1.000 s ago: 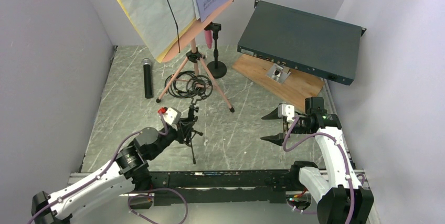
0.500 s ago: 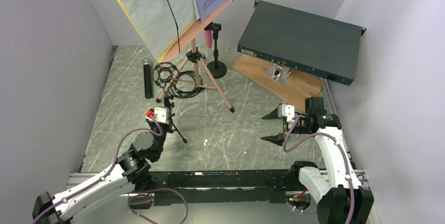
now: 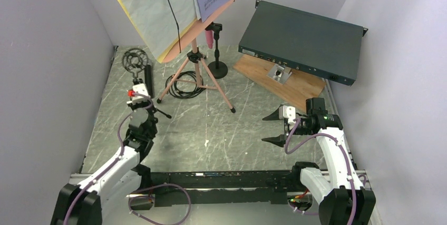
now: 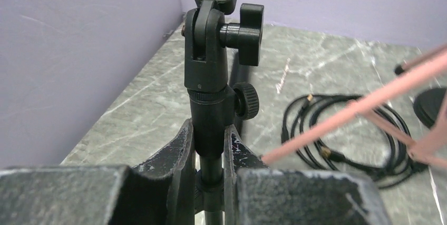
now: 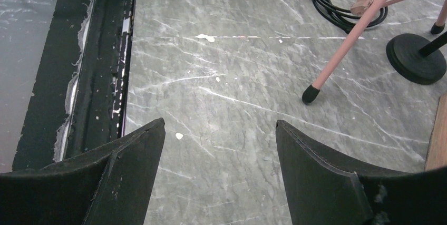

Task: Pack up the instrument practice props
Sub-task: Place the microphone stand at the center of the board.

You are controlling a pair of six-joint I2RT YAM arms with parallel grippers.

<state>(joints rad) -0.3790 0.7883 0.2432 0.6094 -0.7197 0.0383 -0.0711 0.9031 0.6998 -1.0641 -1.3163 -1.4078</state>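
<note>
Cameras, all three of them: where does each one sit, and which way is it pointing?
Top external: fixed above and behind the arms, looking down over the table; the left arm and right arm both show.
Left wrist: on the left arm's wrist, facing the far-left corner along the left claw, shut on a black mic holder.
Right wrist: on the right arm's wrist, facing down at the table through the open right claw.
Shared: both wrist views catch the coiled black cable and the pink stand legs.
</note>
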